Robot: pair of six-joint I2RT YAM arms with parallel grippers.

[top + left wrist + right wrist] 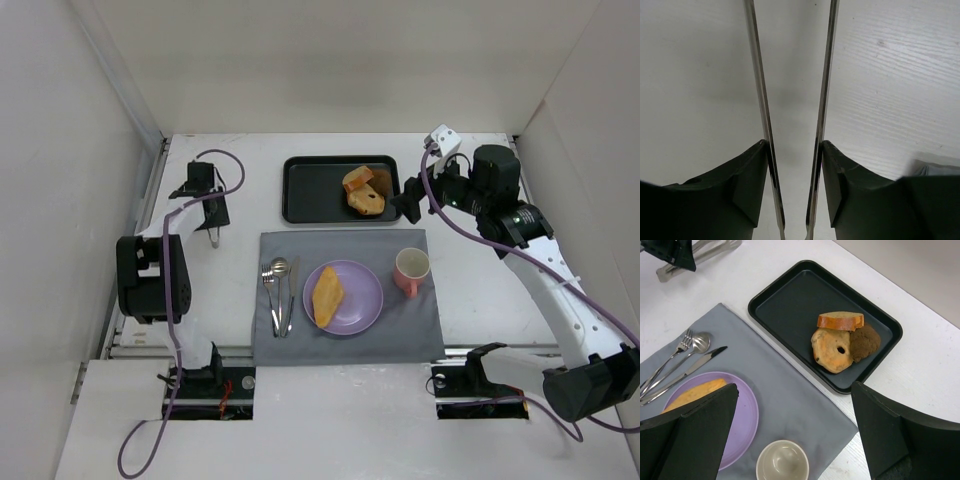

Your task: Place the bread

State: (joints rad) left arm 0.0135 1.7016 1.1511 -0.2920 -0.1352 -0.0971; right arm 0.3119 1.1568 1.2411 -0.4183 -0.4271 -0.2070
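Golden bread (327, 296) noted on purple plate (365, 295), long axis 12-to-6, at 7 o'clock from released, marginally nearer left end effector. Left end effector (212, 215) astride tongs (758, 75); grip cannot be told.

bread (327, 296): on purple plate (365, 300) | plate: on grey mat (400, 330)

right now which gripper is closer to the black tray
Right. The right gripper is open just off the right end of the black tray. The left gripper, with tongs between its fingers, is well away off the tray's left end.
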